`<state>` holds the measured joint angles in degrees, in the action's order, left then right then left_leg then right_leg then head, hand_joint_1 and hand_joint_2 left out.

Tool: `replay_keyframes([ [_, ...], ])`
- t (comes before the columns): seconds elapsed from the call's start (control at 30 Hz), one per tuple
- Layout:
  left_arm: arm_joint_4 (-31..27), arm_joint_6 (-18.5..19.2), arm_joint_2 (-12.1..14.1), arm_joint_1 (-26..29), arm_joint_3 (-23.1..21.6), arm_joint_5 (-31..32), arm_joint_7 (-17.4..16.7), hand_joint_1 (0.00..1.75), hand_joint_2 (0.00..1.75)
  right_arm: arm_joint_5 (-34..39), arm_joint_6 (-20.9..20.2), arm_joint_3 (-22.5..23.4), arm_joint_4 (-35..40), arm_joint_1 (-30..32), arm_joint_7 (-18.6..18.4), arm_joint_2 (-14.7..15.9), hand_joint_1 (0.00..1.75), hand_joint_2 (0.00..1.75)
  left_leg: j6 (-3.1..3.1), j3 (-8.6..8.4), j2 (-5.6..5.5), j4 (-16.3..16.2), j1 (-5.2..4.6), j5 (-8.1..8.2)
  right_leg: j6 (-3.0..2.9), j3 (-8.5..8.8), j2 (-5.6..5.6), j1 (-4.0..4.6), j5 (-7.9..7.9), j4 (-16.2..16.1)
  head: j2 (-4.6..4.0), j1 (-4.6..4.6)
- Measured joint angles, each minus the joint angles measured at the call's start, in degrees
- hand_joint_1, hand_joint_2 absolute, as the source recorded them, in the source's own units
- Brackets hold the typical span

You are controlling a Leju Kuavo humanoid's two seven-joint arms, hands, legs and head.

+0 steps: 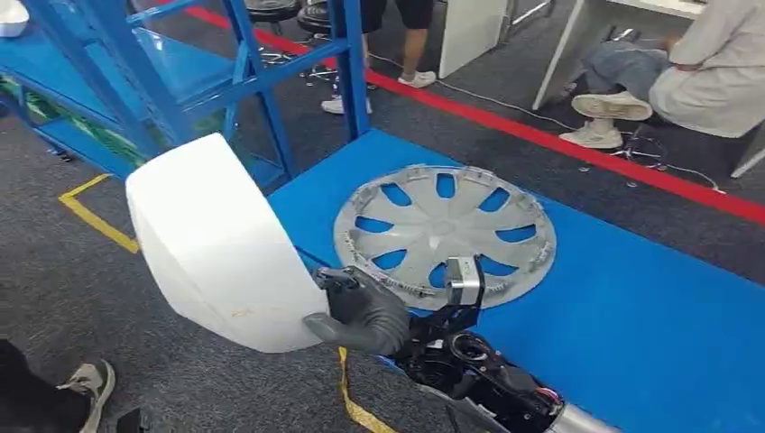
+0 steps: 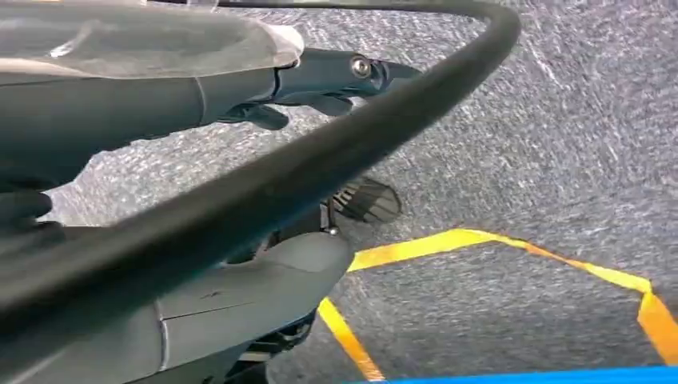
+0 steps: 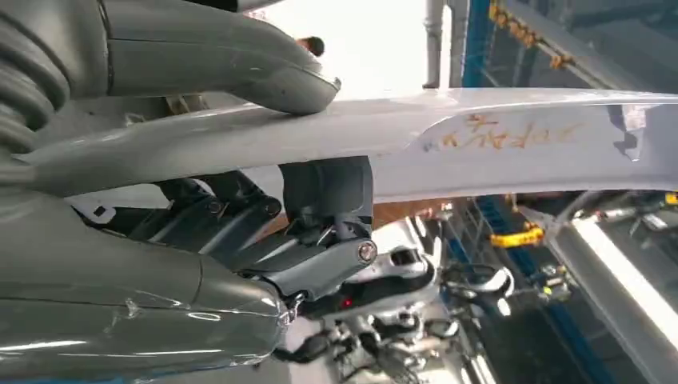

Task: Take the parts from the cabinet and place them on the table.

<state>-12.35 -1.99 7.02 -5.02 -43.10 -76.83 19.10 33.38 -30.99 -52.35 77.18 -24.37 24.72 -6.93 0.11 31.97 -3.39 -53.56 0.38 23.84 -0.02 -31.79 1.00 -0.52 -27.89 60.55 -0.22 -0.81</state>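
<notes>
My right hand [image 1: 361, 311] grips the lower edge of a large white curved panel [image 1: 216, 244] and holds it over the carpet just off the near left corner of the blue table [image 1: 631, 316]. In the right wrist view the thumb [image 3: 240, 68] presses on one face of the white panel [image 3: 512, 152] and the dark fingers [image 3: 320, 240] hook under the other. A silver wheel cover [image 1: 444, 233] lies flat on the table, just beyond that hand. My left hand [image 2: 160, 104] hangs above the grey carpet, fingers apart, holding nothing.
The blue cabinet frame [image 1: 180, 72] stands at the back left. Yellow tape [image 1: 95, 216] and a red line [image 1: 559, 140] mark the carpet. One person stands behind the cabinet [image 1: 397, 36], another sits at the far right [image 1: 686, 72]. A shoe [image 1: 90, 383] shows at the near left.
</notes>
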Motion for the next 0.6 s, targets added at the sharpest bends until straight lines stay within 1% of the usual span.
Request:
replay_keyframes([
  [0.03, 0.0, 0.02, -0.13, 0.01, 0.0, 0.0, -0.02, 0.0, 1.75, 0.0, 0.09, 0.02, 0.0, -0.02, -0.02, 0.02, 1.75, 1.75, -0.04, 0.05, -0.39, 0.01, 0.15, 0.04, -0.63, 1.38, 2.11, 0.04, 1.37, -4.04, 0.0, -0.22],
  [0.07, 0.0, 0.02, -0.33, -0.16, 0.0, 0.02, -0.04, 0.0, 1.75, -0.02, 0.2, 0.02, 0.02, 0.02, -0.07, 0.04, 1.75, 1.75, -0.35, 0.29, -0.83, -0.3, -0.3, 0.09, -0.86, 1.81, 2.89, -0.14, 1.14, -5.11, 0.0, 0.09],
  [0.1, 0.0, 0.07, -0.28, -0.15, 0.0, 0.02, -0.04, 0.0, 1.75, -0.02, 0.39, 0.02, 0.02, 0.0, -0.22, 0.04, 1.75, 1.75, -0.67, 0.68, -1.28, -0.29, 0.29, -0.07, -0.59, 2.12, 2.53, 0.13, 0.78, -5.64, 0.0, -0.05],
  [0.13, 0.0, 0.11, -0.26, 0.0, 0.0, 0.02, -0.15, 0.0, 1.75, -0.02, 0.52, 0.04, 0.04, 0.07, -0.31, 0.07, 1.75, 1.75, -1.08, 0.77, -1.66, -0.14, 0.48, -0.14, -0.7, 2.06, 2.33, 0.4, 0.81, -5.65, 0.0, -0.02],
  [0.17, 0.0, 0.11, -0.24, 0.21, 0.0, 0.02, -0.2, 0.0, 1.75, -0.09, 0.55, 0.04, 0.07, 0.06, -0.35, 0.07, 1.75, 1.75, -1.52, 0.76, -2.05, 0.02, 0.66, -0.3, -0.83, 2.39, 2.05, 0.52, 0.91, -5.76, 0.0, -0.22],
  [0.2, 0.04, 0.13, -0.02, 0.36, 0.0, 0.02, -0.22, 0.0, 1.75, -0.11, 0.57, 0.07, 0.29, 0.06, -0.37, 0.07, 1.75, 1.75, -1.88, 0.76, -1.97, -0.18, 0.37, -0.25, -1.22, 2.98, 1.37, -0.23, 1.61, -6.57, 0.0, -0.19],
  [0.23, 0.04, 0.24, -0.18, 0.41, 0.0, 0.02, -0.26, 0.0, 1.75, -0.15, 0.59, 0.04, 0.31, 0.04, -0.39, 0.07, 1.75, 1.75, -2.04, 1.18, 0.31, -1.3, 0.42, 0.81, -1.36, 3.33, 0.76, -0.22, 2.02, -6.95, 0.0, -0.06],
  [0.27, 0.04, 0.46, -0.18, 0.27, 0.0, 0.04, -0.39, 0.0, 1.75, -0.2, 0.59, 0.09, 0.33, 0.0, -0.37, 0.07, 1.75, 1.75, -2.32, 2.51, 1.84, -4.08, 0.43, 2.97, -1.64, 3.28, 0.3, -0.16, 2.2, -7.05, 0.0, 0.77],
  [0.3, 0.04, 0.46, -0.17, -0.07, -0.02, 0.02, -0.44, 0.0, 1.75, -0.2, 0.67, 0.13, 0.33, 0.07, -0.42, 0.13, 1.75, 1.75, -2.56, 4.72, 2.35, -8.82, 0.62, 5.63, -1.66, 3.18, -0.42, -0.08, 2.21, -7.05, 0.0, 1.38],
  [0.33, 0.04, 0.5, -0.15, -0.1, 0.0, 0.04, -0.44, 0.0, 1.75, -0.24, 0.77, 0.13, 0.31, 0.27, -0.52, 0.22, 1.75, 1.75, -2.78, 7.08, 2.52, -13.95, 0.75, 7.82, -1.67, 3.08, -1.15, 0.0, 2.2, -7.03, 0.0, 1.55],
  [0.37, 0.04, 0.52, -0.15, -0.07, -0.02, 0.04, -0.53, 0.0, 1.75, -0.26, 0.85, 0.13, 0.31, 0.47, -0.52, 0.28, 1.75, 1.75, -3.03, 8.89, 2.6, -17.89, 0.84, 9.05, -1.67, 2.98, -1.85, 0.0, 2.19, -7.0, 0.0, 1.71],
  [0.4, 0.04, 0.52, -0.18, -0.06, -0.02, 0.02, -0.63, 0.0, 1.75, -0.33, 0.9, 0.13, 0.31, 0.64, -0.52, 0.33, 1.75, 1.75, -3.23, 9.37, 2.73, -18.88, 0.99, 8.78, -1.66, 2.89, -2.47, -0.01, 2.19, -6.94, 0.0, 1.97],
  [0.43, 0.04, 0.52, -0.18, -0.02, -0.02, 0.04, -0.63, 0.0, 1.75, -0.33, 0.94, 0.13, 0.31, 0.67, -0.5, 0.33, 1.75, 1.75, -3.39, 8.31, 2.92, -16.87, 1.21, 7.29, -1.63, 2.82, -2.93, -0.01, 2.16, -6.89, 0.0, 2.23],
  [0.47, 0.04, 0.52, -0.13, 0.04, -0.02, 0.04, -0.66, 0.0, 1.75, -0.33, 0.94, 0.13, 0.33, 0.64, -0.5, 0.33, 1.75, 1.75, -3.54, 5.93, 3.18, -12.65, 1.39, 5.02, -1.55, 2.77, -3.38, -0.05, 2.11, -6.75, 0.0, 2.4],
  [0.5, 0.04, 0.5, -0.07, 0.03, -0.02, 0.04, -0.66, 0.0, 1.75, -0.33, 0.92, 0.18, 0.33, 0.63, -0.5, 0.33, 1.75, 1.75, -3.65, 2.64, 3.79, -6.56, 1.56, 2.45, -1.35, 2.72, -3.81, -0.14, 1.98, -6.52, 0.0, 2.54],
  [0.53, 0.04, 0.52, -0.04, -0.04, -0.02, 0.04, -0.66, 0.0, 1.75, -0.33, 0.92, 0.2, 0.35, 0.6, -0.5, 0.33, 1.75, 1.75, -3.81, -0.4, 5.71, -1.17, 1.65, 0.96, -0.95, 2.7, -4.15, 0.04, 1.75, -6.09, 0.0, 2.73],
  [0.57, 0.04, 0.52, -0.13, -0.33, -0.02, 0.11, -0.7, 0.0, 1.75, -0.33, 0.94, 0.33, 0.52, 0.61, -0.5, 0.33, 1.75, 1.75, -3.37, -0.21, 5.8, -0.93, 1.1, 0.93, -0.48, 2.36, -4.45, 0.43, 1.51, -5.85, 0.0, 3.23],
  [0.6, 0.02, 0.52, -0.15, -0.36, -0.02, 0.13, -0.72, 0.0, 1.75, -0.37, 0.96, 0.42, 0.66, 0.62, -0.57, 0.39, 1.75, 1.75, -2.65, 0.06, 5.14, -0.76, 1.13, 0.63, -0.25, 2.35, -4.65, 0.44, 1.51, -5.7, 0.0, 2.84],
])
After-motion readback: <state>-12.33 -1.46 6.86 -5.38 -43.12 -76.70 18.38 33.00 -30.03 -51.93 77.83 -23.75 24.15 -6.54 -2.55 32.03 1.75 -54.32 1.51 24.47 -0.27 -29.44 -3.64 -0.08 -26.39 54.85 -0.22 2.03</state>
